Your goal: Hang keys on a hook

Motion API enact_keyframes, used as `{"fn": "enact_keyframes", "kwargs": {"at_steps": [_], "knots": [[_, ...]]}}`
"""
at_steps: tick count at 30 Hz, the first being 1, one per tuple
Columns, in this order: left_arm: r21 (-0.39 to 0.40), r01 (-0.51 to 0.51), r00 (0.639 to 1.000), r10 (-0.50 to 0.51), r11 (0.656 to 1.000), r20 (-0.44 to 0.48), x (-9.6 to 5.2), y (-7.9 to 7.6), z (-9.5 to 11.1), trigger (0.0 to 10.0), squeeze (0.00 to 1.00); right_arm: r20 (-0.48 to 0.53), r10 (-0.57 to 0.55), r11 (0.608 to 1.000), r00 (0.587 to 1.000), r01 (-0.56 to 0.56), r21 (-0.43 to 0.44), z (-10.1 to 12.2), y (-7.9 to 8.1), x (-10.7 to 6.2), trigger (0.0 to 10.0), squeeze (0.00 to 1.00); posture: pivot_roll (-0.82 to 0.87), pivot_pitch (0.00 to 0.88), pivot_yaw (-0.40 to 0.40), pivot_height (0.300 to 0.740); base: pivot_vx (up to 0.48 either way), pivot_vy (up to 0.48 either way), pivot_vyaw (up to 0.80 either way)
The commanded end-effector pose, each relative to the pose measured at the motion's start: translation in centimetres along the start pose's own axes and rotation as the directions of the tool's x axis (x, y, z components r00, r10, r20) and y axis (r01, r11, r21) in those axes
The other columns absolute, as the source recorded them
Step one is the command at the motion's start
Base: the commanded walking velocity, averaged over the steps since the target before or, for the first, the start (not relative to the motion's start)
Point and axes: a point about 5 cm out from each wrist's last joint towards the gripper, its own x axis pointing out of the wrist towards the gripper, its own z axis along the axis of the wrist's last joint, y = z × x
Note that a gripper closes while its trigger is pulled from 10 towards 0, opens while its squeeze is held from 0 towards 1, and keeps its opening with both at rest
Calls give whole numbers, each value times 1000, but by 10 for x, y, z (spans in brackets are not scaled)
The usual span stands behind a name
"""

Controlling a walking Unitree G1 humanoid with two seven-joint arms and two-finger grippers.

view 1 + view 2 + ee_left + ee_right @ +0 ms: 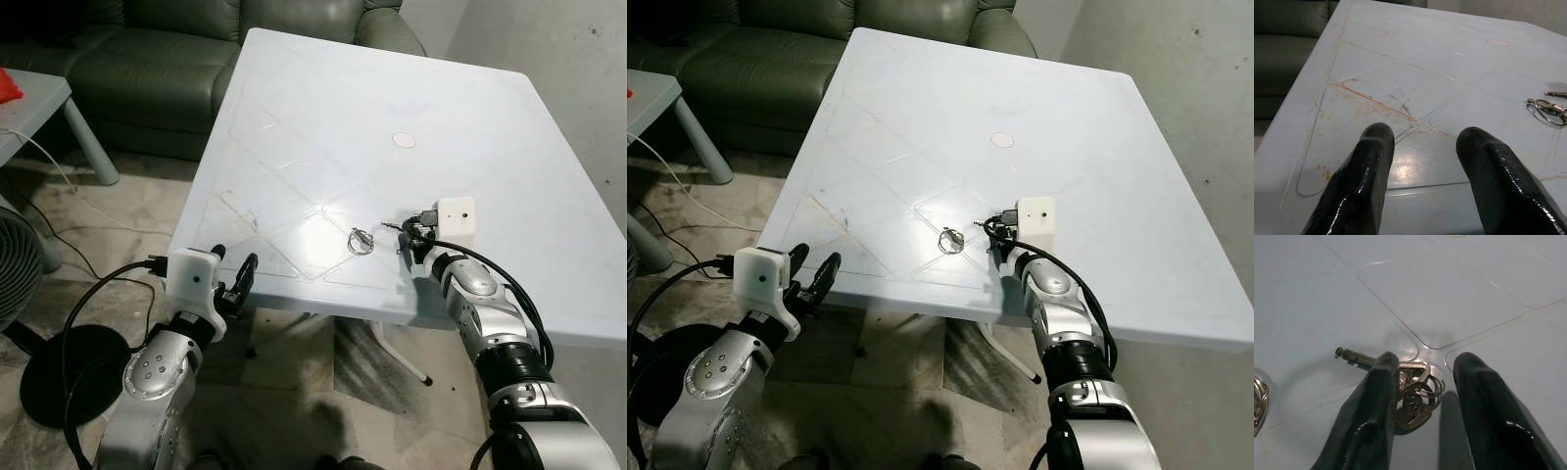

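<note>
A bunch of keys point(1413, 399) on a ring lies on the white table point(323, 127), with one key's shaft point(1354, 357) sticking out sideways. My right gripper point(416, 233) is down at the tabletop with its fingers open, one on either side of the bunch; the keys rest against one finger point(1376, 401). A small metal ring-shaped clip point(361, 240) lies flat just left of the keys. My left gripper point(233, 279) hovers open at the table's front left edge, holding nothing, and the clip point(1547, 108) lies off to its right.
A round white mark point(403, 140) sits farther back on the table. A green sofa point(147, 59) stands behind, a pale side table point(39, 108) and a fan point(15, 259) to the left. Cables point(88, 211) trail on the floor. A wall point(588, 69) runs along the right.
</note>
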Motion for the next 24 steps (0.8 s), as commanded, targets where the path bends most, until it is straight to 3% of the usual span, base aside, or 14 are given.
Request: {"fn": "enact_keyframes", "kwargs": {"at_steps": [1, 3, 4, 12, 19, 24], "knots": [[-4, -6, 1000, 6, 1000, 2, -1, 0, 2, 10000, 0, -35, 15, 1000, 999, -14, 13, -2, -4, 1, 10000, 0, 19, 193, -136, 740, 0, 0, 0], [-5, -7, 1000, 7, 1000, 1, -1, 0, 2, 10000, 0, -4, -14, 998, 1000, 14, 68, 0, -7, 1, 10000, 0, 18, 193, -135, 740, 0, 0, 0], [-5, -8, 1000, 8, 1000, 1, -1, 0, 1, 10000, 0, -20, -34, 995, 999, 35, 90, -1, -10, 1, 10000, 1000, 19, 192, -137, 740, 0, 0, 0], [-6, -8, 1000, 8, 1000, 3, 0, 0, 2, 10000, 0, -34, -64, 996, 997, 66, 52, -1, -14, 2, 10000, 1000, 18, 188, -136, 740, 0, 0, 0], [-9, -7, 1000, 7, 1000, 9, 1, -1, 2, 10000, 0, -28, -20, 997, 999, 22, 79, -2, -12, 2, 10000, 1000, 19, 178, -137, 740, 0, 0, 0], [-9, -4, 1000, 4, 1000, 11, 1, -2, 2, 10000, 0, -37, 23, 999, 999, -22, 50, -2, -8, 2, 10000, 1000, 18, 170, -137, 740, 0, 0, 0]]}}
